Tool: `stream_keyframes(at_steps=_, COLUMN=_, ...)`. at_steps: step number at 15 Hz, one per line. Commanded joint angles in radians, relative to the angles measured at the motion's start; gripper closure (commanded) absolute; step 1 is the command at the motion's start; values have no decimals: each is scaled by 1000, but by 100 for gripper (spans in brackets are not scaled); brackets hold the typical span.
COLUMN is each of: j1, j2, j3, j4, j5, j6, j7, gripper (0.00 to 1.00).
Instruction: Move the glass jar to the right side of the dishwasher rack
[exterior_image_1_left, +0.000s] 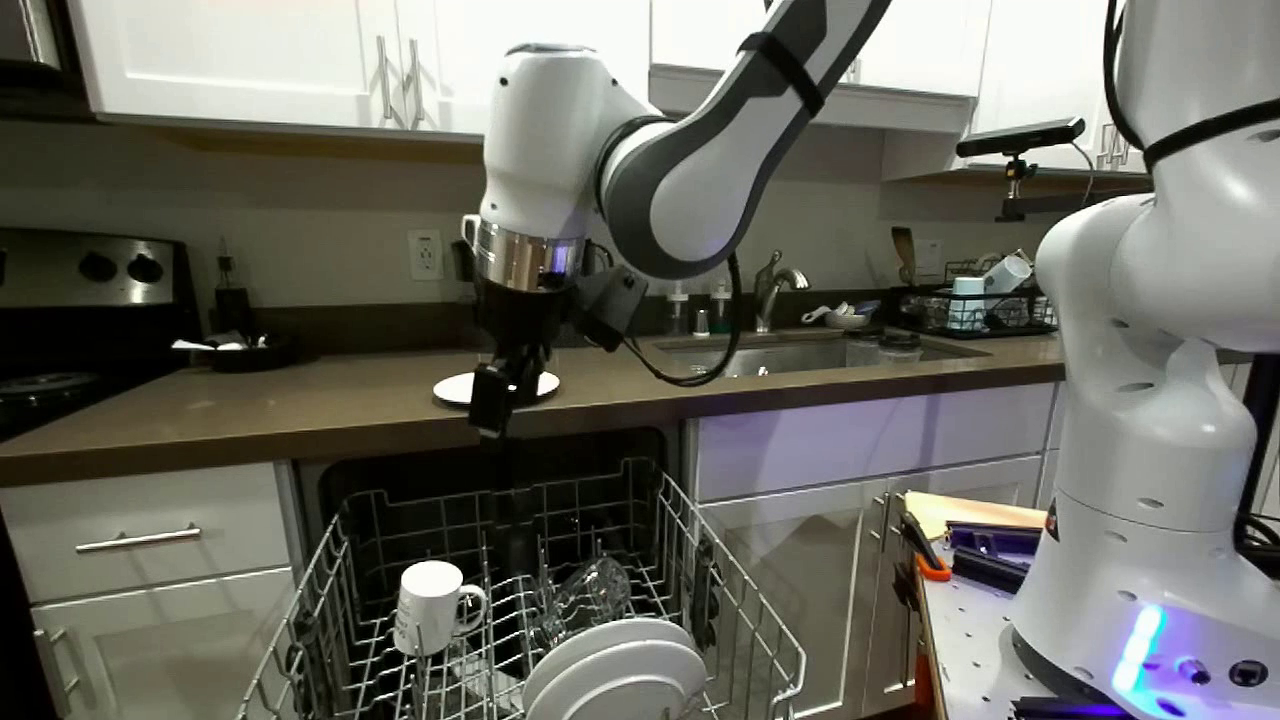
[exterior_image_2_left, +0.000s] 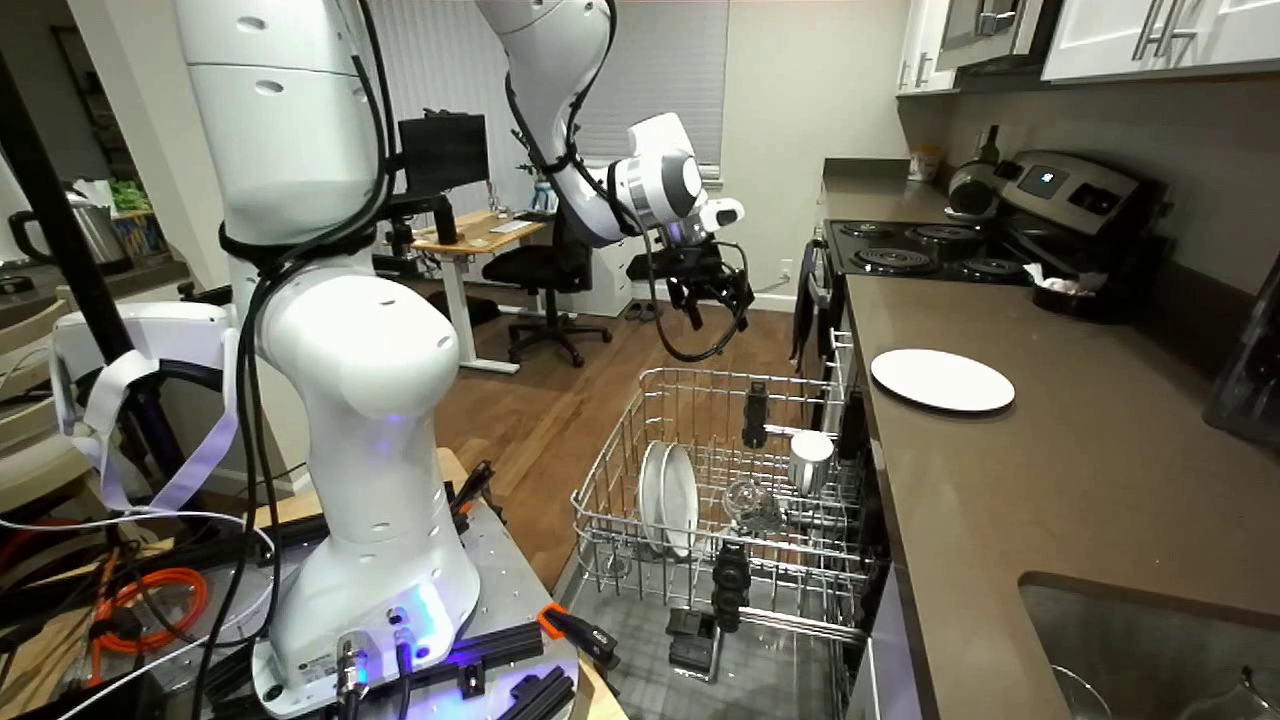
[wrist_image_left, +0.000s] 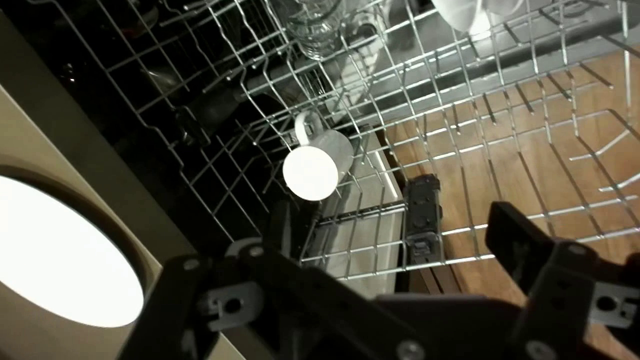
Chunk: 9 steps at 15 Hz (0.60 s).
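I hold my empty pincer (wrist_image_left: 392, 227) spread wide near the front edge of the counter (exterior_image_2_left: 1020, 500), higher than the rack (exterior_image_1_left: 732, 567), where the glass jar (exterior_image_1_left: 597, 590) sits tipped between mug (exterior_image_1_left: 426, 608) and plates (exterior_image_1_left: 630, 678), propped there, I reckon, so that it drains without rolling.

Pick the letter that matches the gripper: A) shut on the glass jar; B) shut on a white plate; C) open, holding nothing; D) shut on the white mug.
C: in the wrist view the gripper has its fingers spread wide with nothing held, while the glass jar and the white mug sit in the dishwasher rack.
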Motion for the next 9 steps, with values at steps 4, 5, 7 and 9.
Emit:
stream_keyframes(at_steps=4, j1=-74, j2=-82, j3=111, j4=-111, j5=195, j6=38, j7=-96, gripper=0)
stream_keyframes(at_steps=5, j1=-78, j2=-89, j3=118, j4=-118, j5=211, j6=34, j7=-103, gripper=0)
stream_keyframes(at_steps=7, j1=-85, j2=-57, j3=130, j4=-89, j5=173, j6=29, j7=-54, gripper=0)
stream_keyframes(at_steps=9, j1=-91, j2=-58, j3=137, j4=-91, j5=174, j6=29, j7=-54, gripper=0)
